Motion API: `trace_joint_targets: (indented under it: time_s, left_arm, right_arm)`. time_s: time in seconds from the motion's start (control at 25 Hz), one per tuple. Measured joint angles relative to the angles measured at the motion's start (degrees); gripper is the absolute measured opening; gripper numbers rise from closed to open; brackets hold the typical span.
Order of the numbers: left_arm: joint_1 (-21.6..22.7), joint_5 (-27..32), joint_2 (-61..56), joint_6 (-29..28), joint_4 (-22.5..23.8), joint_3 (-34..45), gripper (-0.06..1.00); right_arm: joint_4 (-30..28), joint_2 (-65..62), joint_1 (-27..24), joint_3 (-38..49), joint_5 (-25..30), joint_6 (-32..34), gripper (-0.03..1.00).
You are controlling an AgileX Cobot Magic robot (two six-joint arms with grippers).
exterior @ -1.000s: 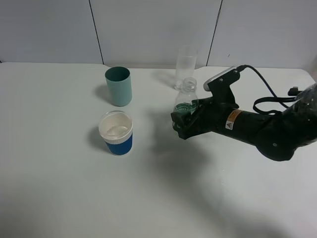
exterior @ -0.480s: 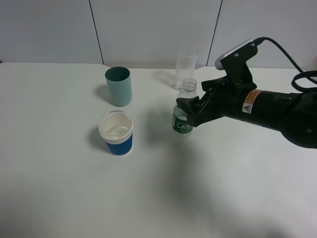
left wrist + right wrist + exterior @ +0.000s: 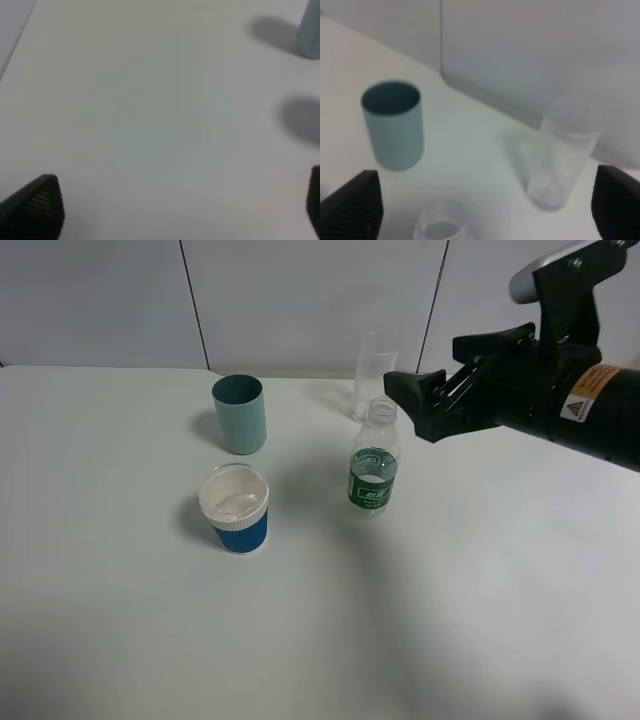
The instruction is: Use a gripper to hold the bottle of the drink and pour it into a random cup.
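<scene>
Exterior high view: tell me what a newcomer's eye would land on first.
The big black right end effector dominates the upper right, jaws open, hanging above and just right of the bottle of the drink, which stands upright and capless mid-table. Left of the bottle sits the blue cup with its white inside, with a teal-green cup behind it and a tall clear glass by the back wall.

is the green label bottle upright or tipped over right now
Upright: the bottle stands on its base on the table, open neck pointing up, with the right gripper open beside it.
</scene>
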Motion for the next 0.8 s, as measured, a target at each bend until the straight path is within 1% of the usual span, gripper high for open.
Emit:
trace_joint_targets:
  time_s: [0.16,0.32,0.56,0.68,0.8]
  left_arm:
    - [0.0,0.0,0.0,0.0,0.0,0.0,0.98]
    - [0.0,0.0,0.0,0.0,0.0,0.0,0.98]
    - [0.0,0.0,0.0,0.0,0.0,0.0,0.98]
    - [0.0,0.0,0.0,0.0,0.0,0.0,0.98]
    - [0.0,0.0,0.0,0.0,0.0,0.0,0.98]
  right_arm:
    - [0.5,-5.5,-2.4,-0.1,5.3,-4.8,0.83]
    - [-0.3,-11.7,-7.0,-0.1,11.7,-6.4,0.83]
    - [-5.7,-21.9,-17.1,-0.1,19.4,-3.8,0.83]
    - [-6.0,-27.5,-22.8,-0.1,22.4,-3.4,0.83]
    - [-4.5,-33.1,-27.9,-0.1,24.8,-3.4,0.83]
